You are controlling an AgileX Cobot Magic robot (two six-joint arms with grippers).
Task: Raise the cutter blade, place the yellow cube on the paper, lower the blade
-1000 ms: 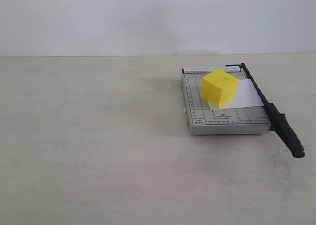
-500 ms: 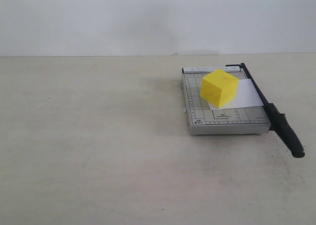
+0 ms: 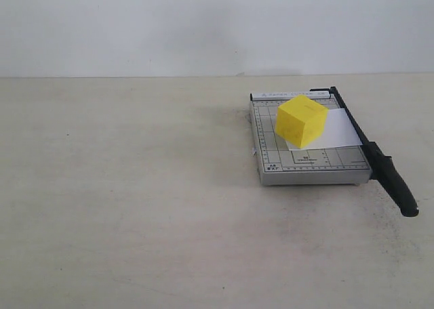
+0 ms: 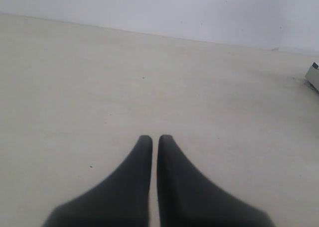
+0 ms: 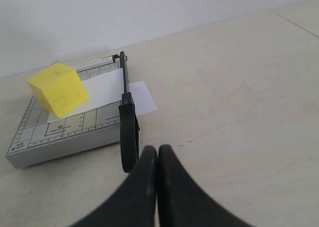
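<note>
Yellow cube (image 3: 302, 121) is sitting on the paper (image 3: 339, 134), turned a little so one corner points toward me. It is a solid, matte block with crisp edges. That white sheet lies flat on the grey trimmer board (image 3: 298, 167), a metal-looking slab with a printed grid and ruler marks. The board stands on the right part of the pale, faintly scuffed worktop (image 3: 135, 187).

I see the cutter blade (image 3: 380, 161) down flat along the board's right edge. It is a thin black bar, and its thick rounded handle juts past the board's near corner. From the right wrist camera, a strip of paper pokes out beyond the blade.

My right claw (image 5: 157, 150) has its smooth black fingers pressed together with nothing between them. It is angled down over bare worktop and points toward the handle end.

My left claw (image 4: 155, 140) is pressed together too, with only a hairline gap. It is held low over open worktop and aimed at the far wall, and just a corner of the board shows at the frame's edge.
</note>
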